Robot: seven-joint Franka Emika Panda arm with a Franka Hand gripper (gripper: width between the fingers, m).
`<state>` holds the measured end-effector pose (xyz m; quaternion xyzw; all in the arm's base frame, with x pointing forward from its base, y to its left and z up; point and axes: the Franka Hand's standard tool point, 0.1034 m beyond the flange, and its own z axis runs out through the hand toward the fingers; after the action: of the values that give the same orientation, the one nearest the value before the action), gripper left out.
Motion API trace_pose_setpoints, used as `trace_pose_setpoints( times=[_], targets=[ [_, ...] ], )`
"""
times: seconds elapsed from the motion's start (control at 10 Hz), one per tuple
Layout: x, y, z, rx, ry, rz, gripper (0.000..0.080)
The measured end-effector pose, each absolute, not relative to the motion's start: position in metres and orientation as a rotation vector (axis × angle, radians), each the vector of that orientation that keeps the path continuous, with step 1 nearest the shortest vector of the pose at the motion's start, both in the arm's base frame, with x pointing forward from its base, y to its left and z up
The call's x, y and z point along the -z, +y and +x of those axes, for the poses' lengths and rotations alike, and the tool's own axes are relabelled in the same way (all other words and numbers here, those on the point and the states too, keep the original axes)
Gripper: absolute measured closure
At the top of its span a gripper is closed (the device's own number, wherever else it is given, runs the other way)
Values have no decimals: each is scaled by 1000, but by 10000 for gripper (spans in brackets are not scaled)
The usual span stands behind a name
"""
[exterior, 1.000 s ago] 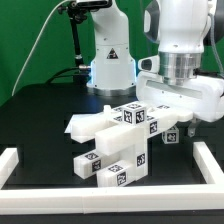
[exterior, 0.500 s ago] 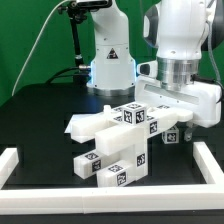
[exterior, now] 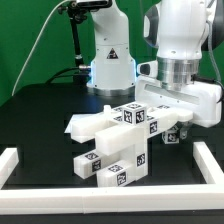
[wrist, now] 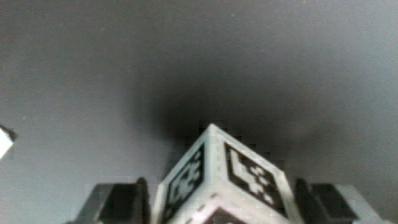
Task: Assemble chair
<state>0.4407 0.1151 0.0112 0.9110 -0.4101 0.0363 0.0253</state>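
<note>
The chair parts (exterior: 118, 140) lie grouped mid-table in the exterior view: white tagged slabs, bars and cubes, some stacked, with a long bar (exterior: 105, 165) in front. My gripper (exterior: 172, 128) stands at the group's right end, its fingers around a small white tagged part (exterior: 170, 136). In the wrist view this tagged white block (wrist: 226, 170) sits between the two dark fingers (wrist: 118, 200), corner toward the camera, above the black table. The gripper (wrist: 224, 208) looks shut on it.
A white rail (exterior: 100, 193) edges the black table at the front and along the exterior view's left (exterior: 10, 156). A white robot base (exterior: 108, 62) stands at the back, with a dark stand and cable behind it.
The hand shifted slightly a second ago, then held still. The chair parts have not moved.
</note>
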Motion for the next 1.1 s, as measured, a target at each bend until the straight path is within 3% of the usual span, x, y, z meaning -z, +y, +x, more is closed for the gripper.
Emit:
trace_pose_setpoints(
  times=[0.5,0.7,0.9,1.1],
  targets=[
    [-12,117,440,-111,-1263,2820,409],
    [-40,138,425,-61,-1227,2871,407],
    [-80,143,410,-15,-1236,2929,407],
    [-125,126,421,38,-1200,3002,407]
  ],
)
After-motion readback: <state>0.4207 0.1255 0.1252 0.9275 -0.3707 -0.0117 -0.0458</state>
